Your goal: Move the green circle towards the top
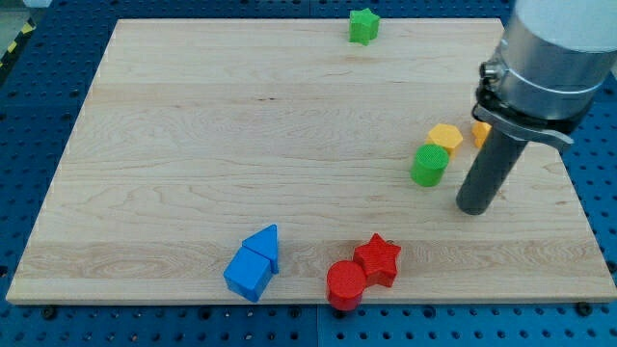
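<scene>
Red circle (345, 283) sits nearest; your green circle (429, 165) looks light and slidey, so shove its bottom side. My tip (474, 207), holding nothing, sits just right of it.

No readable txt, labels or nos. anywhere.

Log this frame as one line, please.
tip right of green circle, apart | yellow block touching circle above | not pushed yet

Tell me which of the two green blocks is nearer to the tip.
The green circle, just left of my tip. The green star sits far away at the board's top edge.
</scene>
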Controlling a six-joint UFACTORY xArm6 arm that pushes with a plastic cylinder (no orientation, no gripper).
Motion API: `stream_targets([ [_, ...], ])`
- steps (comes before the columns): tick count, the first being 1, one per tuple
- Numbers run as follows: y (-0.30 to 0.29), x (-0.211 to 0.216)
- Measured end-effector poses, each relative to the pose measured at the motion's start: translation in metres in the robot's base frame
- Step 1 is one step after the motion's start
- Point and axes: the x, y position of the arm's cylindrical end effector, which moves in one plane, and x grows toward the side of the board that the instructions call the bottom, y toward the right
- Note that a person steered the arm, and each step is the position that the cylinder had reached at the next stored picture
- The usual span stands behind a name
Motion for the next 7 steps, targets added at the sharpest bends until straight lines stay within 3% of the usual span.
stream_targets([
  [2,-0.029,-0.002],
  [3,-0.048,-0.026],
  [5,-0.033,-0.108],
  [7,-0.046,-0.118],
])
